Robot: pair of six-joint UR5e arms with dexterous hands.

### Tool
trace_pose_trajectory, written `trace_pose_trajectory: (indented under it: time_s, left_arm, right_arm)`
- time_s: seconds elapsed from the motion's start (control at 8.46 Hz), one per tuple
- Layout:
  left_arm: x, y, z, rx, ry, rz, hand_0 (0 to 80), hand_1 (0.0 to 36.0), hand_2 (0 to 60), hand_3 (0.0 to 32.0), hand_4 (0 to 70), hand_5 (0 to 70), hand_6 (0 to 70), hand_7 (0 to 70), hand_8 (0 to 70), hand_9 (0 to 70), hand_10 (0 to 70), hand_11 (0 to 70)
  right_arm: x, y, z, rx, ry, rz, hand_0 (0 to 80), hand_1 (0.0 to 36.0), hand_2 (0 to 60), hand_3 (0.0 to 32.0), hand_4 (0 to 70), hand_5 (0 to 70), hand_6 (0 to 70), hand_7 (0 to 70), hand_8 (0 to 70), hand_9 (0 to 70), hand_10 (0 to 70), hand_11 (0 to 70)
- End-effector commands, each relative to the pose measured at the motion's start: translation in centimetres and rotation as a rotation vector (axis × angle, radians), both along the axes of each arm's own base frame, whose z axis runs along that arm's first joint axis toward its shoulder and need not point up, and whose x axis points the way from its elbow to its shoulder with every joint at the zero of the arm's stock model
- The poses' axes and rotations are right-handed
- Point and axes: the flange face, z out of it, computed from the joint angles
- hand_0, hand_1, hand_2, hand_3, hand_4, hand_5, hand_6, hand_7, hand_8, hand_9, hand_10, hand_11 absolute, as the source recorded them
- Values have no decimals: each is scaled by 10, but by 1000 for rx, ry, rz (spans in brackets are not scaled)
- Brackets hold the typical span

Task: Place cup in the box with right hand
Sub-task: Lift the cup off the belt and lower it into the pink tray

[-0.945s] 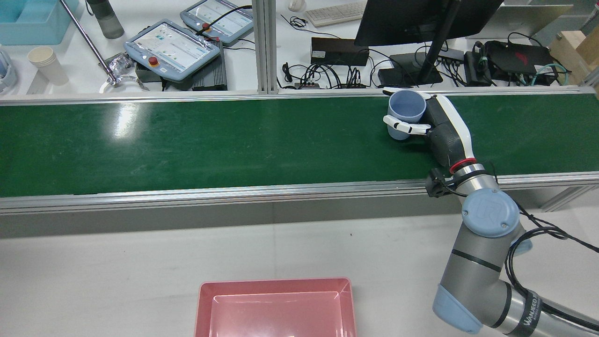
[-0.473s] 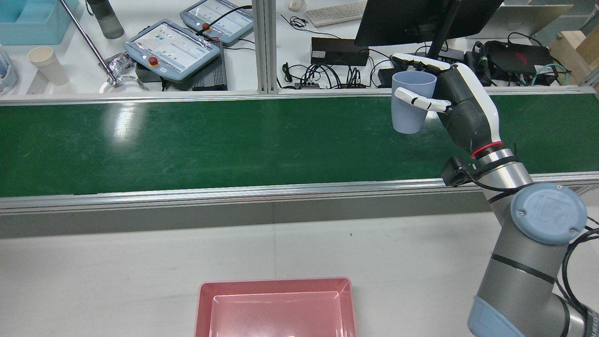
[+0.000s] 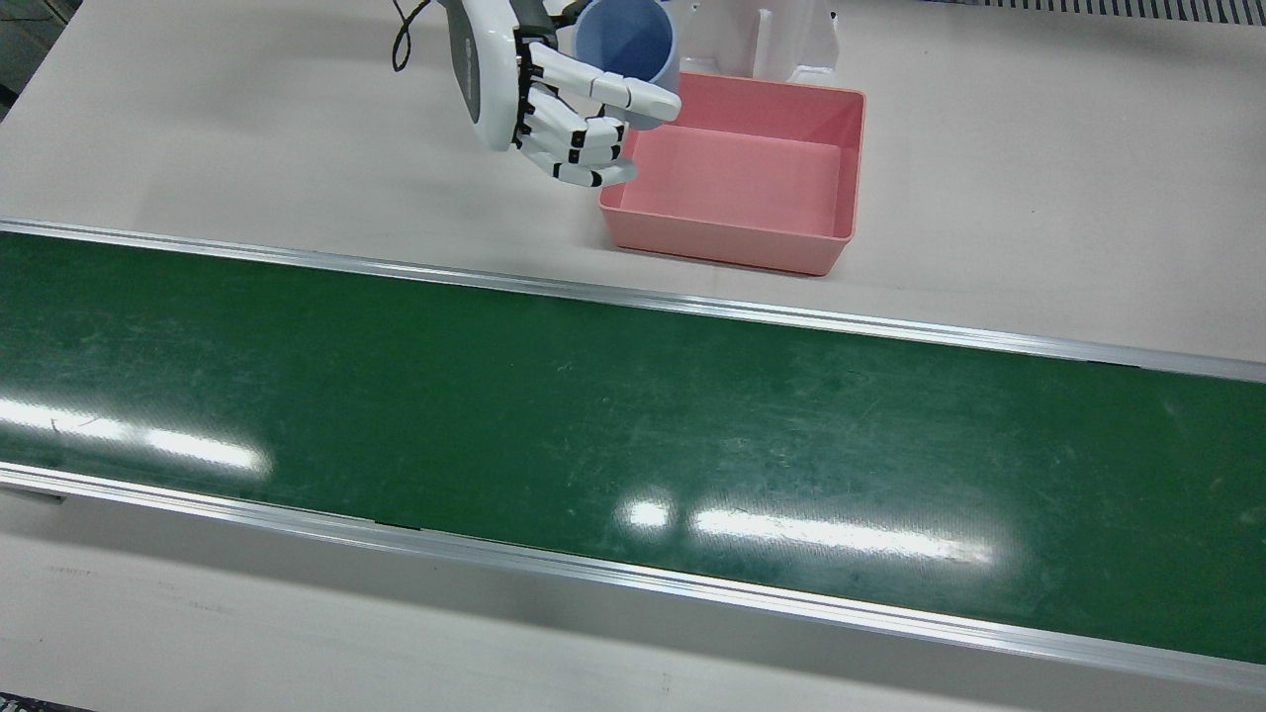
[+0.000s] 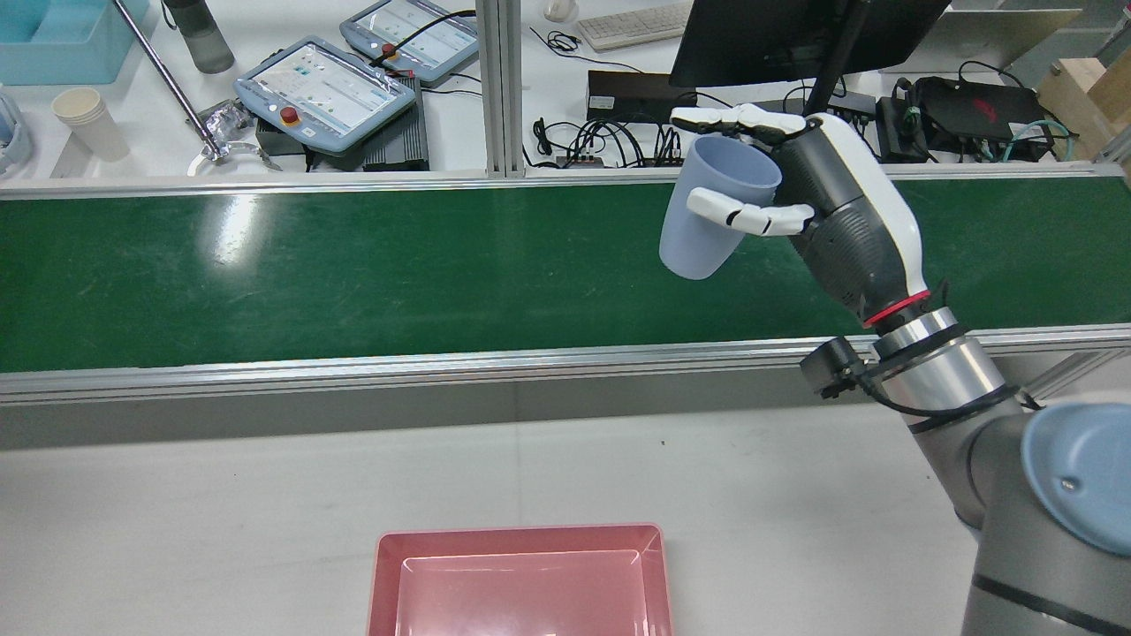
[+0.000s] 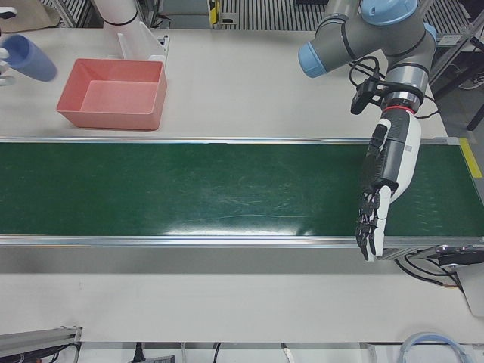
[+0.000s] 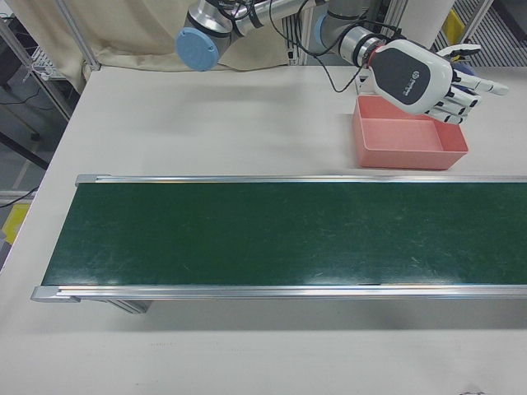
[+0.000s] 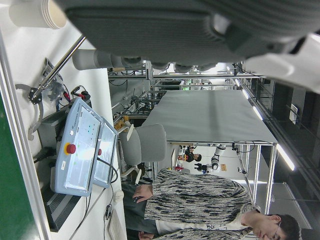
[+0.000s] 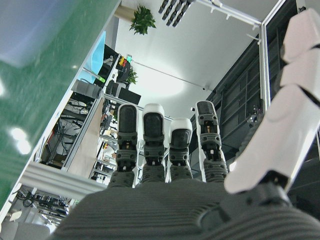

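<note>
We see the right robot hand [image 3: 554, 99] wrapped around the tilted cup [image 3: 625, 40], just upper left of the box [image 3: 836, 173].

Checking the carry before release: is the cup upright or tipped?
Tipped. In the rear view the cup, held in the right hand, leans with its base toward the view's lower left, rim toward the palm.

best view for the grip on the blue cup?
Rear view: the cup shows nearly whole, tilted, clasped by the right robot hand. Front view shows only its rim behind the fingers; left-front catches it at the frame edge; right-front hides it; the right hand view blurs it.
</note>
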Motion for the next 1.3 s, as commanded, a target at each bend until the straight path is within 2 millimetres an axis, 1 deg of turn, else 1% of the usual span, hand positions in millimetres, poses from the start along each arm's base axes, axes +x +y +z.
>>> trace_pose_trajectory:
  time_s: [0.0, 0.12, 0.24, 0.35, 0.47, 0.59, 0.71, 0.83, 0.95, 1.06, 1.18]
  left_arm:
    - [0, 0, 0, 0, 0, 0, 0, 0, 0, 0, 0, 0, 0, 0, 0, 0, 0, 0]
    - [0, 0, 0, 0, 0, 0, 0, 0, 0, 0, 0, 0, 0, 0, 0, 0, 0, 0]
    - [0, 0, 0, 0, 0, 0, 0, 0, 0, 0, 0, 0, 0, 0, 0, 0, 0, 0]
    - [0, 0, 0, 0, 0, 0, 0, 0, 0, 0, 0, 0, 0, 0, 0, 0, 0, 0]
    - [0, 0, 0, 0, 0, 0, 0, 0, 0, 0, 0, 0, 0, 0, 0, 0, 0, 0]
    - [0, 0, 0, 0, 0, 0, 0, 0, 0, 0, 0, 0, 0, 0, 0, 0, 0, 0]
    - [0, 0, 0, 0, 0, 0, 0, 0, 0, 0, 0, 0, 0, 0, 0, 0, 0, 0]
    - [0, 0, 0, 0, 0, 0, 0, 0, 0, 0, 0, 0, 0, 0, 0, 0, 0, 0]
    - [0, 0, 0, 0, 0, 0, 0, 0, 0, 0, 0, 0, 0, 0, 0, 0, 0, 0]
    - [0, 0, 0, 0, 0, 0, 0, 0, 0, 0, 0, 0, 0, 0, 0, 0, 0, 0]
    - [0, 0, 0, 0, 0, 0, 0, 0, 0, 0, 0, 0, 0, 0, 0, 0, 0, 0]
  right_arm:
    - [-56, 63, -5, 68, 80, -89, 437, 93, 143, 0, 176, 72, 289, 700, 342, 588, 268, 393]
    - [-63, 65, -2, 69, 89, -96, 437, 89, 124, 0, 170, 71, 282, 700, 335, 582, 269, 395]
    - [-63, 65, -2, 68, 89, -98, 444, 89, 107, 0, 170, 70, 274, 700, 324, 571, 261, 384]
    - [-59, 65, -2, 65, 78, -99, 451, 90, 94, 0, 195, 67, 263, 700, 309, 555, 243, 358]
    - [-52, 59, -1, 57, 59, -94, 460, 94, 37, 0, 210, 48, 183, 700, 199, 406, 143, 213]
    - [-31, 42, 3, 35, 13, -75, 458, 75, 0, 0, 131, 26, 88, 372, 62, 162, 26, 45]
    - [-3, 12, 8, 10, -38, -28, 444, 81, 0, 0, 136, 13, 48, 210, 2, 55, 0, 0]
    - [25, -15, 23, -21, -66, 19, 430, 79, 12, 0, 171, 7, 45, 203, 0, 44, 0, 0]
    - [55, -42, 34, -43, -88, 78, 423, 79, 37, 0, 212, 4, 52, 246, 0, 57, 0, 0]
    - [87, -65, 47, -60, -103, 135, 412, 75, 54, 0, 233, 2, 58, 279, 4, 70, 0, 0]
    - [123, -84, 66, -90, -96, 200, 395, 69, 88, 0, 272, 0, 68, 333, 17, 93, 0, 0]
